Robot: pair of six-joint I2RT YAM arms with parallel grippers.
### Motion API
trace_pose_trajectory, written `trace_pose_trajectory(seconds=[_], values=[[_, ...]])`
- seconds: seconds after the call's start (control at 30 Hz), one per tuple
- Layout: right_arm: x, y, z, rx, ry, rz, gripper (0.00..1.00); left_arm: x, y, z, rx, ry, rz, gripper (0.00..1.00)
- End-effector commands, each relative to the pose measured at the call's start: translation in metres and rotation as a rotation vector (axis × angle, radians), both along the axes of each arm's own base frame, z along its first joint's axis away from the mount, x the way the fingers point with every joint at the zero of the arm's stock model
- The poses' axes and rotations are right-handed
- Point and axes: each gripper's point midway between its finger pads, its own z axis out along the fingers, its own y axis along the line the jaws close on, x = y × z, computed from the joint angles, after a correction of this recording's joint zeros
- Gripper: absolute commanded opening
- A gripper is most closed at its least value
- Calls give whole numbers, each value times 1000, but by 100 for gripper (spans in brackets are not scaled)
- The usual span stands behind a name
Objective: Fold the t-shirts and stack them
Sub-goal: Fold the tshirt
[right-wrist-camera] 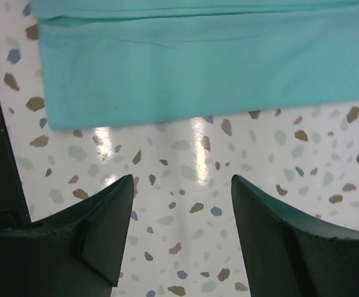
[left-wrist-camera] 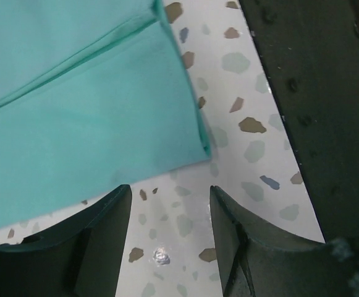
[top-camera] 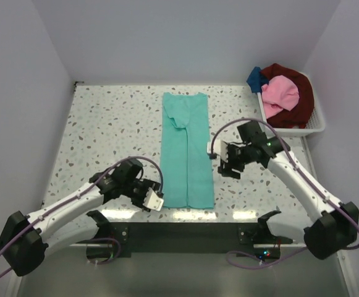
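A teal-green t-shirt [top-camera: 185,151] lies folded into a long narrow strip down the middle of the speckled table. My left gripper [top-camera: 157,200] is open and empty just off the shirt's near left corner. In the left wrist view that corner [left-wrist-camera: 74,105] lies just beyond the open gripper [left-wrist-camera: 170,198]. My right gripper [top-camera: 219,162] is open and empty beside the strip's right edge. In the right wrist view the shirt's edge [right-wrist-camera: 198,62] lies just ahead of the gripper [right-wrist-camera: 182,185]. Pink [top-camera: 281,93], dark red [top-camera: 304,96] and blue [top-camera: 255,78] shirts are heaped in the basket.
The white slatted basket [top-camera: 290,132] stands at the back right against the wall. A black strip [top-camera: 179,238] runs along the table's near edge between the arm bases; it also shows in the left wrist view [left-wrist-camera: 327,93]. Grey walls close the back and both sides.
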Motion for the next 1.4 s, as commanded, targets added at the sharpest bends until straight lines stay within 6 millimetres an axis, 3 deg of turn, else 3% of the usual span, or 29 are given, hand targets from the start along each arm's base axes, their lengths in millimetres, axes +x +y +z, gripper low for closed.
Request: trace_pose_trajectory(seconds=[0.0,0.1,0.17,0.3,0.6,0.8,0.83,0.93,1.07,1.23,1.37], values=[[-44,19,-23,24,-97,362,68,-10,-7,-15,-2,-130,-191,59],[-87,26,-48,12,-124,506,68,-14,-16,-25,-11,-165,-239,59],[-101,34,-53,4,-163,584,66,-15,-21,-26,-26,-198,-273,59],[-121,35,-82,-57,-166,678,64,-26,-24,-44,1,-197,-332,58],[-126,47,-117,-165,-210,768,52,-25,-31,-59,33,-182,-354,52],[-114,49,-135,-222,-209,734,43,-27,-31,-62,38,-177,-366,48],[-114,50,-137,-225,-210,733,41,-27,-31,-63,40,-175,-367,44],[-111,51,-139,-230,-219,713,29,-25,-31,-65,52,-174,-363,34],[-106,54,-138,-241,-227,665,0,-23,-33,-65,64,-149,-337,22],[-114,57,-118,-200,-224,648,0,-31,-37,-50,41,-135,-346,0],[-139,59,-95,-145,-248,705,0,-49,-46,-23,-28,-138,-373,0]])
